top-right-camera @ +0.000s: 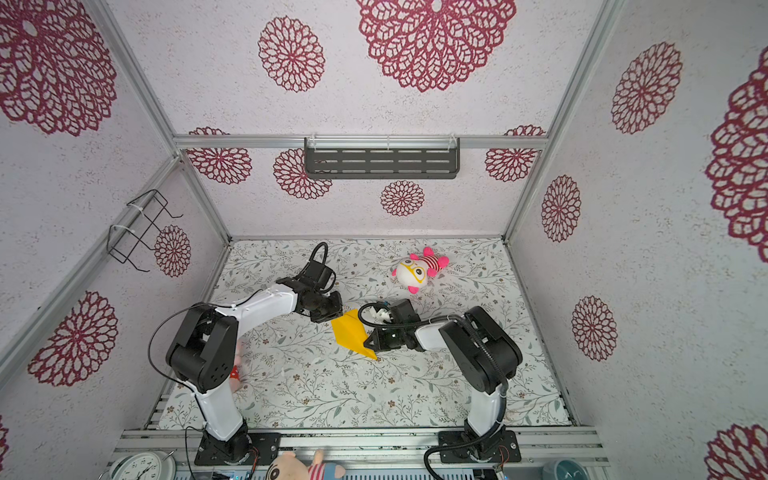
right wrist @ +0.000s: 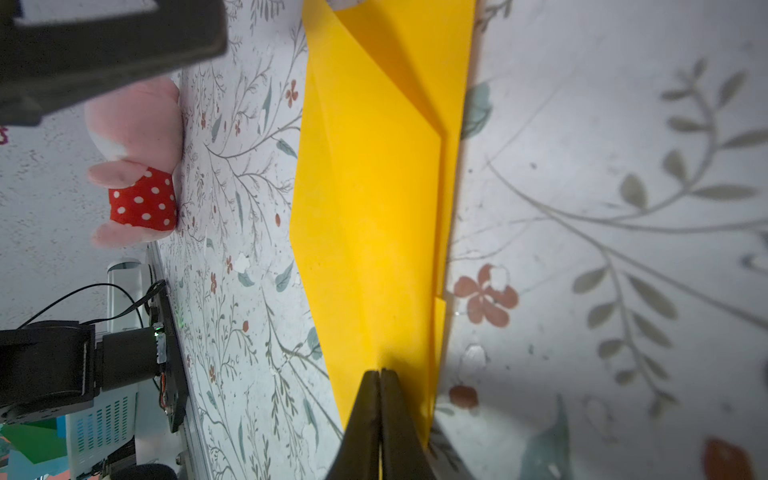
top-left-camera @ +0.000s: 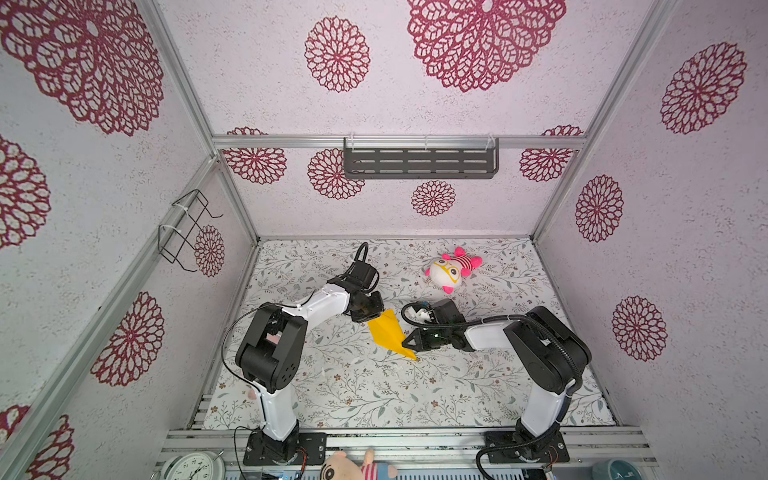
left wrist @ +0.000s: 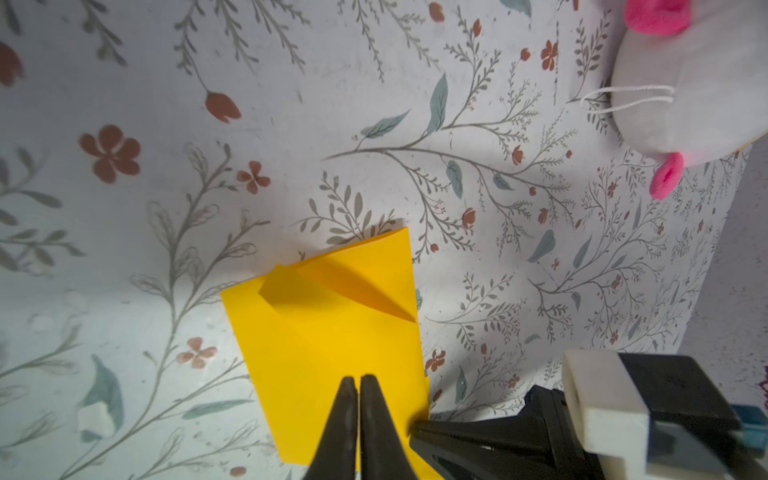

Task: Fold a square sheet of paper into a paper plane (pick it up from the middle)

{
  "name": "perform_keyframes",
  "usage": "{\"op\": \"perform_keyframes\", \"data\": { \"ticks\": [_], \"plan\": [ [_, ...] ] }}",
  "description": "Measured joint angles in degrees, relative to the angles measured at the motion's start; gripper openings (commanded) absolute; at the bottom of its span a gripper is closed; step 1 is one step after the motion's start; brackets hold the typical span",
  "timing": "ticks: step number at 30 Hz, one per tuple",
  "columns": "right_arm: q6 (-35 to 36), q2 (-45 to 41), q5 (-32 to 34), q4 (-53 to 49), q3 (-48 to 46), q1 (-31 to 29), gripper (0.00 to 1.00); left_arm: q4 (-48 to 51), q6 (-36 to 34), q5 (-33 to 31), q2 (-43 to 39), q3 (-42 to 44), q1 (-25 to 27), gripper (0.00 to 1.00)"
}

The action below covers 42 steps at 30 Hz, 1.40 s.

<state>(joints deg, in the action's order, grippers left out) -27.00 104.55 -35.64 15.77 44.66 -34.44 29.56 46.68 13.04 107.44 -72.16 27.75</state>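
Paper plane (top-left-camera: 387,332) lies on the counter (top-left-camera: 353,386) beneath both tips; left pincer (left wrist: 357,380) hovers and right pincer (right wrist: 380,372), closed tight and gripping nothing, presses down, likely flattening creases.

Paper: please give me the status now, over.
Both shut: left gripper above the paper, right gripper with tips on it. It is folded to a point, lying on the table. Only the plush nearby, well apart.
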Motion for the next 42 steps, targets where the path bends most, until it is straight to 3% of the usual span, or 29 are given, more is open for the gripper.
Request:
{"op": "perform_keyframes", "data": {
  "ticks": [13, 21, 24, 34, 42],
  "plan": [
    [-1.1, 0.0, -0.4, 0.5, 0.0, 0.0, 0.13, 3.7, -1.0, -4.1, 9.1, -5.9, 1.1, 0.03],
    [-3.3, -3.2, 0.6, 4.2, -2.5, 0.0, 0.27, 5.2, -1.7, -6.3, 9.8, -6.8, 1.5, 0.02],
    [-5.4, -5.5, 1.7, 4.5, -2.0, -0.1, 0.15, 5.2, -1.9, -6.6, 9.8, -6.8, 1.6, 0.02],
    [-11.2, -5.4, 5.9, 5.9, 0.9, -1.9, 0.12, 5.2, -2.1, -7.0, 9.8, -6.8, 1.9, 0.02],
    [-14.1, 0.2, 5.9, 5.8, 5.4, -3.9, 0.08, 5.2, -2.1, -7.3, 9.8, -6.9, 2.0, 0.01]
  ]
}}
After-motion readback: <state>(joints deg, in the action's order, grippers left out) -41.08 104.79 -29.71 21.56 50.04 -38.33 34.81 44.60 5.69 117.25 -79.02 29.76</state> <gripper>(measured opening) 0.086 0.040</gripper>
